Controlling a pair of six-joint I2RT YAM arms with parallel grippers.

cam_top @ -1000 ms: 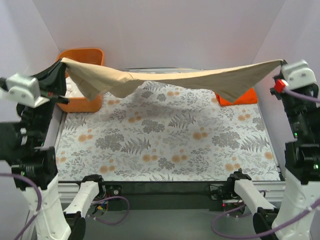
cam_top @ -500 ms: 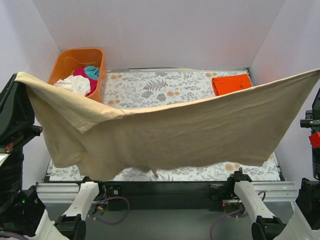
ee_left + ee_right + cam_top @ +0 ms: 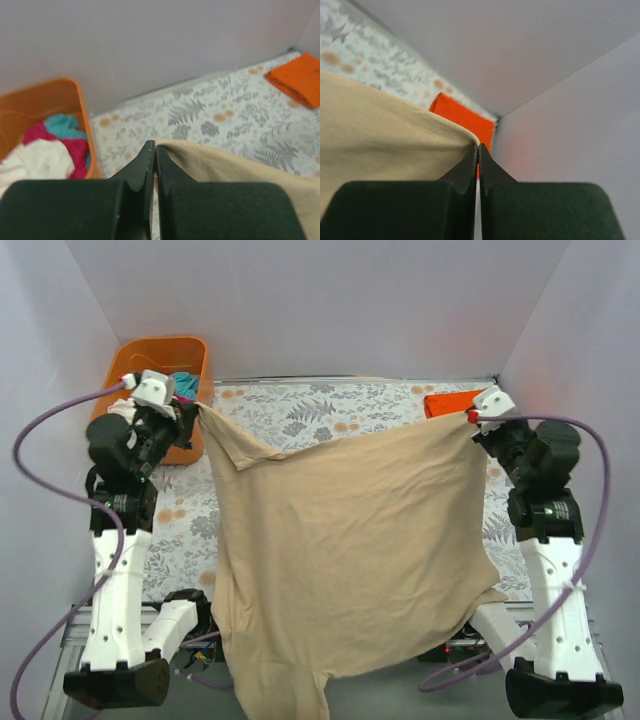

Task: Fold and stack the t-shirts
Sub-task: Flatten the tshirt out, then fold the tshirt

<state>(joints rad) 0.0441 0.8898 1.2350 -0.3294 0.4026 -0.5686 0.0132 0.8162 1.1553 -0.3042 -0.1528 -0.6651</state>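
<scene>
A large tan t-shirt is held spread out by two of its corners over the middle of a floral-patterned table. Its far left corner is pinched in the left gripper, whose fingers are seen closed tight on the cloth edge in the left wrist view. Its far right corner is clamped the same way in the right gripper. From that stretched far edge the cloth falls toward the near side, where its lower end is draped past the table's near edge between the arm bases. An orange t-shirt, folded flat, is seen at the far right corner of the table, just behind the right gripper. An orange basket is set at the far left corner, and a white shirt, a magenta shirt and a teal shirt are bundled inside it.
</scene>
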